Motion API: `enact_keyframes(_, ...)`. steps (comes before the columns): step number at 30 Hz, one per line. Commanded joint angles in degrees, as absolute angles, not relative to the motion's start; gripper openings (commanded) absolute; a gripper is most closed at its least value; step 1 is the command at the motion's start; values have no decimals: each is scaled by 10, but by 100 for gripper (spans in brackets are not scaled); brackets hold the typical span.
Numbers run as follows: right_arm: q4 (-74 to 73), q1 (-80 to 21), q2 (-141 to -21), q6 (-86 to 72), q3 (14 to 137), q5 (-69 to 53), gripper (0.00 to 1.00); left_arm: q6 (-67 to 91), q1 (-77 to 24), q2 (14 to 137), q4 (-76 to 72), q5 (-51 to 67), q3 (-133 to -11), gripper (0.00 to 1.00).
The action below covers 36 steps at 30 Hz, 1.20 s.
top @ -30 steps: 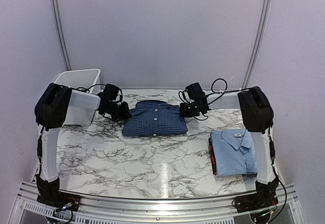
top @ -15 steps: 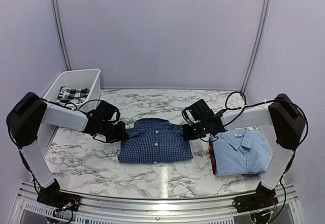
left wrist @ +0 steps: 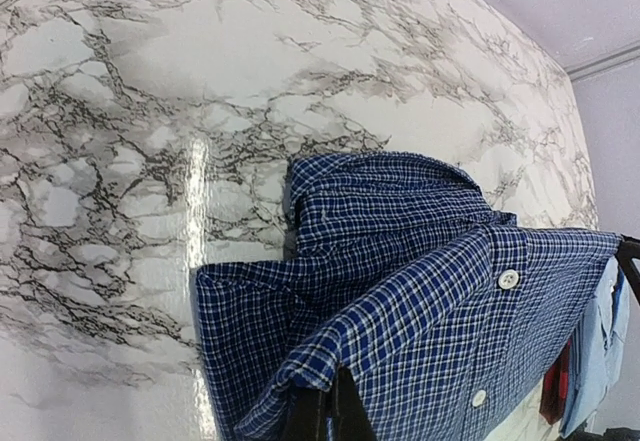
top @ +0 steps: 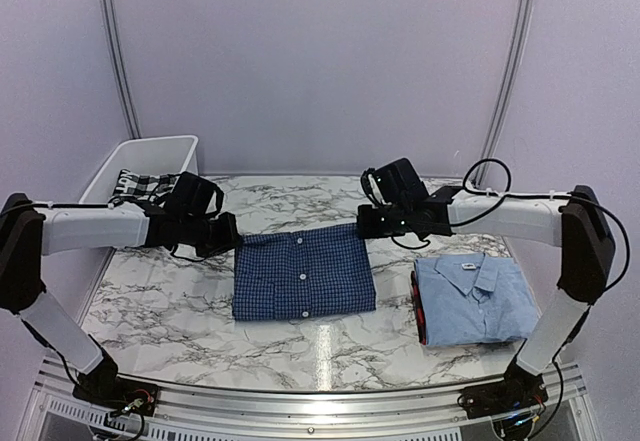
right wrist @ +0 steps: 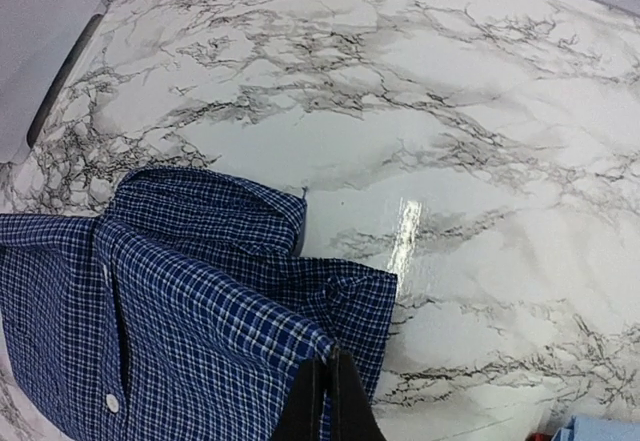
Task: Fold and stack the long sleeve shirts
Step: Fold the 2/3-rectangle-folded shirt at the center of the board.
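The dark blue checked long sleeve shirt lies folded at the table's middle, buttons up. Its far edge is lifted and stretched between my two grippers. My left gripper is shut on the far left corner, and the pinched cloth shows above its closed fingers. My right gripper is shut on the far right corner, fingers together. The collar sags onto the marble beyond the held edge. The light blue long sleeve shirt lies folded at the right.
A white bin stands at the back left with a black-and-white checked cloth in it. Something red shows under the light blue shirt's left edge. Marble tabletop surrounds both shirts.
Both grippers dragged the dark blue shirt from the back of the table toward the near edge, then lifted its far edge slightly. The light blue shirt has not moved.
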<state>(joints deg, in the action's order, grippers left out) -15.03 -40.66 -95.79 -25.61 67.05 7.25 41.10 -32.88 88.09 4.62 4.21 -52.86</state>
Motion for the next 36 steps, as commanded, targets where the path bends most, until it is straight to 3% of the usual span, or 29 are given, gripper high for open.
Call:
enact_keyframes(1, -133, -383, -1014, -221, 740, 87, 0, 372, -295, 930, 90, 18, -589, 0)
enact_keyframes(12, -75, -326, -1190, -186, 842, 38, 0, 341, -244, 1112, 102, 44, -717, 0)
enact_keyframes(28, -101, -321, -1175, -179, 871, 58, 0, 339, -238, 1061, 116, 4, -713, 0)
enact_keyframes(30, -107, -321, -1165, -175, 874, 55, 7, 338, -238, 1055, 117, -14, -713, 0)
enact_keyframes(32, -109, -321, -1156, -170, 873, 42, 17, 338, -238, 1052, 122, -21, -717, 14)
enact_keyframes(33, -112, -323, -1152, -170, 872, 33, 20, 338, -238, 1049, 123, -24, -717, 15)
enact_keyframes(36, -113, -335, -1141, -162, 868, 16, 26, 341, -238, 1032, 125, -38, -717, 33)
